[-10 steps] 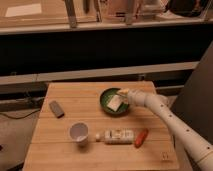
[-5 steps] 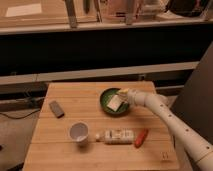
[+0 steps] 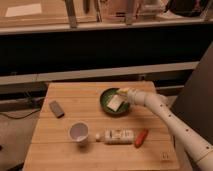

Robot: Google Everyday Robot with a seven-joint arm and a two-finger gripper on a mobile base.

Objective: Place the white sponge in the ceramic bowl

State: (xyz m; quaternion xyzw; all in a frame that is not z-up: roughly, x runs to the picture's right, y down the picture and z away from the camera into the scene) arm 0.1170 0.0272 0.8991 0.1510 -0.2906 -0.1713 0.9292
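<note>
The white sponge (image 3: pixel 115 103) lies inside the green ceramic bowl (image 3: pixel 106 98) on the wooden table (image 3: pixel 75 97), toward the back right. My gripper (image 3: pixel 124 92) is at the bowl's right rim, just above and right of the sponge, at the end of the white arm (image 3: pixel 172 122) that reaches in from the lower right.
A dark grey block (image 3: pixel 56 108) lies at the left of the table. A white cup (image 3: pixel 79 133) stands near the front. A white bottle (image 3: pixel 114 135) lies on its side next to it, and a red object (image 3: pixel 142 138) lies to its right.
The sponge still lies in the same place in the bowl. The arm has barely moved.
</note>
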